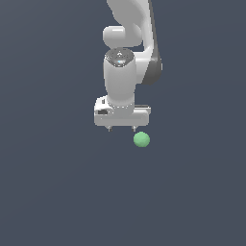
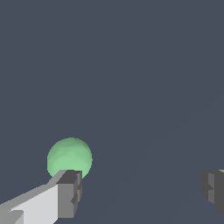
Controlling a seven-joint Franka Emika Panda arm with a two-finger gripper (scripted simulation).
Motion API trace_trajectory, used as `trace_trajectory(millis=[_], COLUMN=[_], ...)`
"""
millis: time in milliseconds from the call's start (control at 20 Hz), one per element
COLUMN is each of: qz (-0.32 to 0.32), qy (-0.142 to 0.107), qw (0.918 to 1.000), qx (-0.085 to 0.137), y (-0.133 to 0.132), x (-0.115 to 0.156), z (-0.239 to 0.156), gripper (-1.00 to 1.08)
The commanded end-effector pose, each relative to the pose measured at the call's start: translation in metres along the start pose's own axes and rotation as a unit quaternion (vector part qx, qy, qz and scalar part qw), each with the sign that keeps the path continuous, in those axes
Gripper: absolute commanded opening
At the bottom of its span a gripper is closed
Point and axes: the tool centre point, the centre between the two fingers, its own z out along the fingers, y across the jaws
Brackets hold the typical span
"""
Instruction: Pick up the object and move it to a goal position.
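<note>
The gripper (image 1: pixel 121 129) hangs spread wide, its two fingers well apart and nothing between them. In the wrist view one dark fingertip (image 2: pixel 70 192) sits in front of the green ball (image 2: pixel 70 156), overlapping its edge; whether they touch cannot be told. In the exterior view the ball (image 1: pixel 141 139) lies just below and outside that finger, not inside the gap. Being round and unmarked, it shows no long axis or facing.

Landmark: gripper (image 1: pixel 121 129). Ball (image 1: pixel 141 139) lies just below it and off toward the exterior view's right, outside the span between the fingertips. Wrist view: ball (image 2: pixel 69 158) sits just beyond one finger (image 2: pixel 69 194), partly hidden by it; the other finger (image 2: pixel 213 189) is well apart.
</note>
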Motion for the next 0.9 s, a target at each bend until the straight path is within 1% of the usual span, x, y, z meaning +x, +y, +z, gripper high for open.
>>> trace_trajectory(millis=[0,150,350,500,700,850], qz=[0.000,0.006,0.030,0.037,0.028,0.011], qy=[0.000,-0.002,-0.007,-0.008,-0.008,-0.009], qw=[1.0000,1.0000,0.9995,0.9993,0.9996,0.9999], qx=[0.000,-0.001,-0.003,-0.003,-0.003,-0.004], y=[0.000,0.004,0.021,0.026,0.020,0.009], x=[0.000,-0.001,-0.004,-0.005,-0.005,-0.008], z=[0.000,0.003,0.014,0.016,0.018,0.026], gripper=[1.00,1.00,1.00,1.00,1.00,1.00])
